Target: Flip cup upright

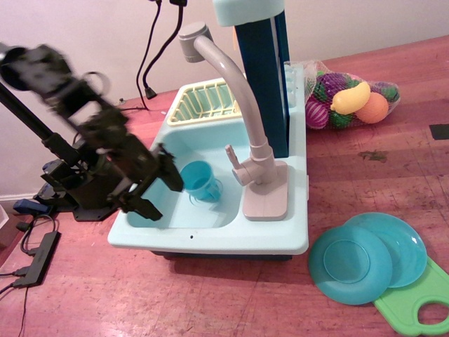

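Smooth teal plastic cup (198, 179), tapered with a loop handle, stands mouth-up in the glossy pale-blue toy sink (210, 242). Black motion-blurred gripper (158, 191), fingers spread apart, hangs just left of it.

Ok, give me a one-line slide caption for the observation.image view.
Small teal-blue plastic cup stands mouth-up in the light-blue toy sink, the black robot hand blurred just to its left.

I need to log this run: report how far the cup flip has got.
Looks done: the small teal-blue plastic cup stands in the pale blue toy sink basin with its opening up. In hand: nothing; the black gripper, blurred, sits left of the cup and apart from it. Left: only clearing the arm.
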Robot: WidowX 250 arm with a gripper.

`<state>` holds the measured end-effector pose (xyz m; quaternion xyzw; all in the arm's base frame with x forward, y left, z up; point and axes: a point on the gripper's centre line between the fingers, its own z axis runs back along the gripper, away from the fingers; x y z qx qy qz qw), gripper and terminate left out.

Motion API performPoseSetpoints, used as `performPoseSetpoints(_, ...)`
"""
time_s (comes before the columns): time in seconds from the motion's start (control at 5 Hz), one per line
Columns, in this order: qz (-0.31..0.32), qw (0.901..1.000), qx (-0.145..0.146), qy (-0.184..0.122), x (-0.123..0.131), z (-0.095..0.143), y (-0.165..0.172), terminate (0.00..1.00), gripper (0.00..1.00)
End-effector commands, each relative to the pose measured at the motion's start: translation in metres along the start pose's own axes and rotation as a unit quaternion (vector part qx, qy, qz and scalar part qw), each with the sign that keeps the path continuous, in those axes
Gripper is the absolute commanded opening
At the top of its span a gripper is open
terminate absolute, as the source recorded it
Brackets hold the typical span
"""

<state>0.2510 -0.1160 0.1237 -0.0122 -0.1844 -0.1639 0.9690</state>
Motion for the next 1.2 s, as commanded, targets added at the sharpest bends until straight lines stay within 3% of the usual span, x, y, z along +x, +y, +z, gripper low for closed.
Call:
performPoseSetpoints(0.0, 0.048, 0.9974, 0.0, -0.053, 0.008, -0.001, -0.007, 0.0, 1.0)
performPoseSetpoints(0.2, -0.027, 0.9957, -0.011, -0.088, 0.015, 0.005, 0.005, 0.0, 1.0)
performPoseSetpoints(0.8, -0.027, 0.9957, -0.011, -0.088, 0.015, 0.005, 0.005, 0.0, 1.0)
performPoseSetpoints(1.0, -0.027, 0.9957, -0.011, -0.088, 0.015, 0.005, 0.005, 1.0, 1.0)
